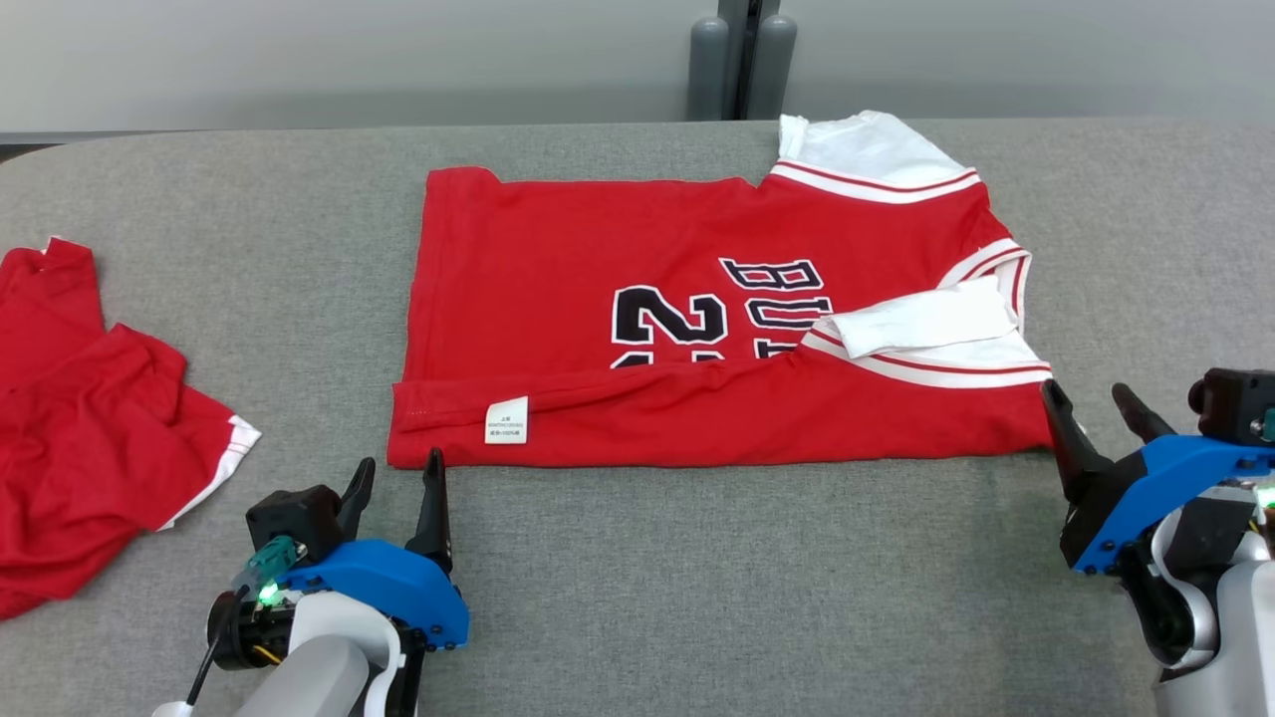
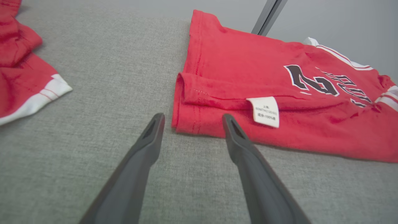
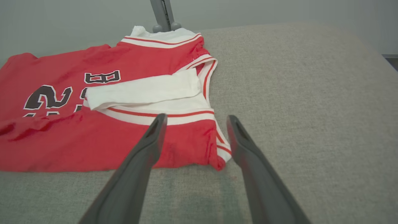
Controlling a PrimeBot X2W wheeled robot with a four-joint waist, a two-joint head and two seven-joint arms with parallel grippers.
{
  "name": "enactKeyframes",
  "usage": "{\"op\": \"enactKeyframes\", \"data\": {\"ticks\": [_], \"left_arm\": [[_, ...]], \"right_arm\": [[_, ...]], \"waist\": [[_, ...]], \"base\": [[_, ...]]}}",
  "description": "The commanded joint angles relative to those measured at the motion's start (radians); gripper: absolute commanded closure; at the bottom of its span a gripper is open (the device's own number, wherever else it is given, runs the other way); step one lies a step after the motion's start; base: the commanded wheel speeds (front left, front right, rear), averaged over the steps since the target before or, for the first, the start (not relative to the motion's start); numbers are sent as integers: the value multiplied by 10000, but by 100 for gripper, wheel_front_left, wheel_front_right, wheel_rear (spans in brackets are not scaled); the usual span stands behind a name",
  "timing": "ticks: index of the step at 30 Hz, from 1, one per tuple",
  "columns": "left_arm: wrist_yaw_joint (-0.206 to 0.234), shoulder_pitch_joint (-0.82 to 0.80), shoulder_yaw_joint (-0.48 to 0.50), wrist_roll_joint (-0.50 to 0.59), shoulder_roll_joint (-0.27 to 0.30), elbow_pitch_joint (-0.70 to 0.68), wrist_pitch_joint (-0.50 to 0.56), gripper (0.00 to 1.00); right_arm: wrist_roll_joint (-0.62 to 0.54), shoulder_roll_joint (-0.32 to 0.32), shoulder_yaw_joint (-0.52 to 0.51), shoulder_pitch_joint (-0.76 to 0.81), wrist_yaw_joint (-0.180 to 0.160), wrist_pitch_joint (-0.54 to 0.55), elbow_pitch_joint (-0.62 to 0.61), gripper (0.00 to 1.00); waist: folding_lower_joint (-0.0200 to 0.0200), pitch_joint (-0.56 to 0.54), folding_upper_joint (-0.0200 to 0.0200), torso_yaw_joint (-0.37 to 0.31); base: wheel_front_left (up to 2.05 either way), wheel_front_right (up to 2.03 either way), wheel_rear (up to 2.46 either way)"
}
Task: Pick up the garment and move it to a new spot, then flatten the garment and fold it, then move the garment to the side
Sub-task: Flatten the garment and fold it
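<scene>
As the folded jersey [image 1: 697,329] lies by the far edge of the surface [image 1: 697,597], we see our left claw [image 1: 400,460] wide. Our right claw [image 1: 1086,388] gapes likewise, empty.

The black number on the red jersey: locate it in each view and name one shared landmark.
Head view: black number, centre, slightly right.
Left wrist view: black number, upper right.
Right wrist view: black number, far left, mid-height.
Shared landmark: grey post, top edge.

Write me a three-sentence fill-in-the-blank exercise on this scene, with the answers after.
1. The left gripper and the right gripper both stand ____.
2. The care label on the jersey lies near the ____ gripper.
3. The crumpled garment is mainly ____.
Missing words: open; left; red.
</scene>
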Motion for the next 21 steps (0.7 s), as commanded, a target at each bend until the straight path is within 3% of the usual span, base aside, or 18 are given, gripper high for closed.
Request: {"op": "enactKeyframes", "data": {"ticks": [1,8,19,20,21], "left_arm": [[64,-38,3,64,11,93,24,0],[301,-702,45,142,-52,621,184,0],[-36,-1212,-396,5,-453,1725,1131,0],[-89,-1218,-421,-10,-485,1816,1178,5],[-175,-1225,-453,-66,-517,1912,1252,22]], "right_arm": [[-119,124,-120,24,2,29,71,0],[-997,597,-571,-560,2,-128,856,0],[-1975,740,-1079,-1255,2,555,2737,0],[-1891,748,-1024,-1244,2,601,2857,0],[-1793,753,-981,-1225,2,730,2994,0]], "waist": [[1,31,0,-31],[1,308,0,-70],[1,717,0,52],[1,729,0,52],[1,736,0,47]], "base": [[0,0,0],[0,0,0],[0,0,0],[0,0,0],[0,0,0]]}}
